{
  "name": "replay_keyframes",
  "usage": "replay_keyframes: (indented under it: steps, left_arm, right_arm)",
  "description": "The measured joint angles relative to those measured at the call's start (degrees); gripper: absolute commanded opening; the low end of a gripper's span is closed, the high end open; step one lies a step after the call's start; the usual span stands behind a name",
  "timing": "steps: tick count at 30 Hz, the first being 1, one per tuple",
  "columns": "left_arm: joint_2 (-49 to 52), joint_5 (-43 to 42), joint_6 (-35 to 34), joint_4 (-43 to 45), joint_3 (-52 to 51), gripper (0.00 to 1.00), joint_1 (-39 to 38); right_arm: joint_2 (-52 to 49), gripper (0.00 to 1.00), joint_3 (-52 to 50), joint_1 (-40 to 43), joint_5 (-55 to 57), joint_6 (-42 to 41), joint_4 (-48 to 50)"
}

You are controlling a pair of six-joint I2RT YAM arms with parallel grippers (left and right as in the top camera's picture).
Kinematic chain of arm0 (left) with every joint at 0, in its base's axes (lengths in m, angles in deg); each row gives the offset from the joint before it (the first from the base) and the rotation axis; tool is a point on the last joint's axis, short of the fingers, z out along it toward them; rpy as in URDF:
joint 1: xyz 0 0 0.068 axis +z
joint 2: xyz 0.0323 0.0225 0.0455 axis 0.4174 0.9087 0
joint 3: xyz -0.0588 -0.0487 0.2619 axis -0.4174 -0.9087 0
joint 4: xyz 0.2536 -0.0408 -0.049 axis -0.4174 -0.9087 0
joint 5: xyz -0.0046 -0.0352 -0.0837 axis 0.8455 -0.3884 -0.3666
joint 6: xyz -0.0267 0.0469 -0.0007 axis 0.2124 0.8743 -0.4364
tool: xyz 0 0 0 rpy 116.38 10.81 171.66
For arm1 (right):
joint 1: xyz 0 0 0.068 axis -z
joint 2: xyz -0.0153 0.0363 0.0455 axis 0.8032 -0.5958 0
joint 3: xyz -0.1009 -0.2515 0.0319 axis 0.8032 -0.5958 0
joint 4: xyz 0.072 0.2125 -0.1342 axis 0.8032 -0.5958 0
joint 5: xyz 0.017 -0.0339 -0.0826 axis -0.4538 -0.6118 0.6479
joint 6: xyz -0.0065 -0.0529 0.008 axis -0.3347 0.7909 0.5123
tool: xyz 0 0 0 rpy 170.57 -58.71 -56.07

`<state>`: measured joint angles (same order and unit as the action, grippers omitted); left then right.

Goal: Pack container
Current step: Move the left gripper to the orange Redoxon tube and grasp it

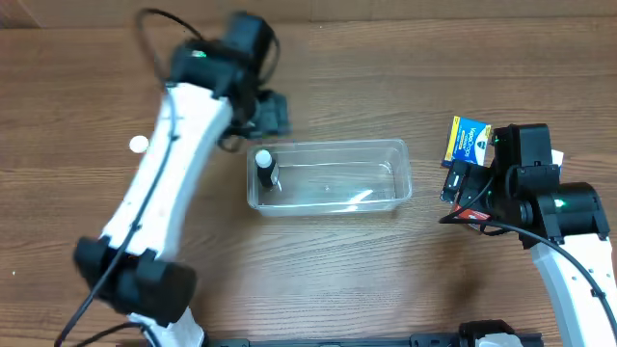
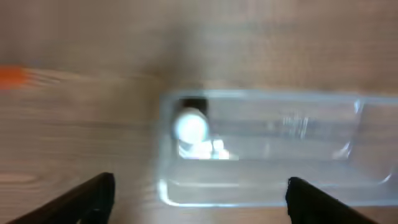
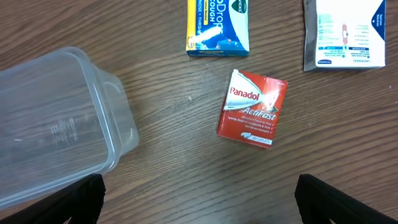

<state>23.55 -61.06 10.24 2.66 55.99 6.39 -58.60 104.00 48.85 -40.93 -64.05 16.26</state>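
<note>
The clear plastic container [image 1: 333,146] lies in the middle of the table. A small bottle with a white cap [image 1: 265,166] stands inside at its left end; the blurred left wrist view shows the bottle [image 2: 191,127] inside the container [image 2: 280,186] too. My left gripper [image 1: 270,111] is open and empty, just behind the container's left end [image 2: 199,208]. My right gripper [image 1: 461,188] is open and empty to the right of the container [image 3: 56,124], hovering over bare wood [image 3: 199,205]. A red Panadol box [image 3: 252,107] lies ahead of it.
A yellow and blue cough-drop box [image 3: 217,25] [image 1: 469,140] and a white and blue box lie beyond the red box. A small white round object [image 1: 140,145] sits on the table at the left. An orange blur [image 2: 12,76] shows at the left edge.
</note>
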Motion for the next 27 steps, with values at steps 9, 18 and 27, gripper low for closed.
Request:
replay_keyframes:
  steps: [9,18,27]
  left_arm:
    - [-0.8,4.6,0.3,-2.1,2.8,1.0,28.7]
    - [17.2,4.2,0.9,-2.6,2.8,0.97,29.3]
    - [21.0,4.1,3.3,-3.5,2.8,0.26,29.3]
  right_arm:
    - [0.0,1.0,0.0,0.0,0.0,0.0,0.0]
    - [0.0,1.0,0.0,0.0,0.0,0.0,0.0]
    - [0.0,1.0,0.0,0.0,0.0,0.0,0.0]
